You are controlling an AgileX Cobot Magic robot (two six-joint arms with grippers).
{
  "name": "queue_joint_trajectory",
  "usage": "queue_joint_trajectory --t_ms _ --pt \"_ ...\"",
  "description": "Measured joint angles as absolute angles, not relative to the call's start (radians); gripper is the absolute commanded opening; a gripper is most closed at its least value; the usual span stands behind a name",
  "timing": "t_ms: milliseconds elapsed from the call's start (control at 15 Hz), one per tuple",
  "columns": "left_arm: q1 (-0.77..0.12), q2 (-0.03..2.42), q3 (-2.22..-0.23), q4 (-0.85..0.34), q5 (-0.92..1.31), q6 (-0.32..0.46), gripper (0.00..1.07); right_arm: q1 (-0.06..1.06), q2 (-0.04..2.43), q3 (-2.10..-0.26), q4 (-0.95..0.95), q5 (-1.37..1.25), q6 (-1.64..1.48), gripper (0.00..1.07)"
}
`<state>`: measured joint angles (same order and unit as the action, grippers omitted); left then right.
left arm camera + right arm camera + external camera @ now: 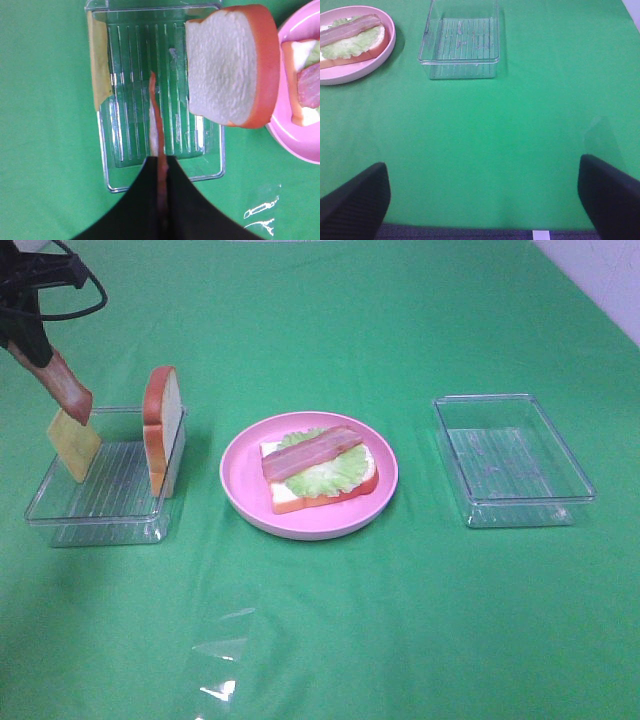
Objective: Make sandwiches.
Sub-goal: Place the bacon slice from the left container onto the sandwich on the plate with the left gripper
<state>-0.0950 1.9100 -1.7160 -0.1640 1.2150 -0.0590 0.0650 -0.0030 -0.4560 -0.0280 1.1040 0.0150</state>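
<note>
One bacon strip [156, 115] pinched in left end effector [161, 167], right end effector [482, 200] gaping

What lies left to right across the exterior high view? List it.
First the cheese slice → upright bread slice → pink plate carrying the open sandwich → right clear tray. The held bacon strip overlaps the cheese, so it is left out.

Left gripper [161, 162] pinched on a bacon strip [156, 110], aloft; right gripper [482, 197] jaws wide apart
</note>
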Motion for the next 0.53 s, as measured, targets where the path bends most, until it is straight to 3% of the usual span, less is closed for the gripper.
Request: queue_joint_trajectory --t_ms 533 --pt "-0.269 1.896 -1.958 -0.236 1.217 -0.065 0.0 0.065 -0.003 -0.456 -0.028 1.104 0.015 0.97"
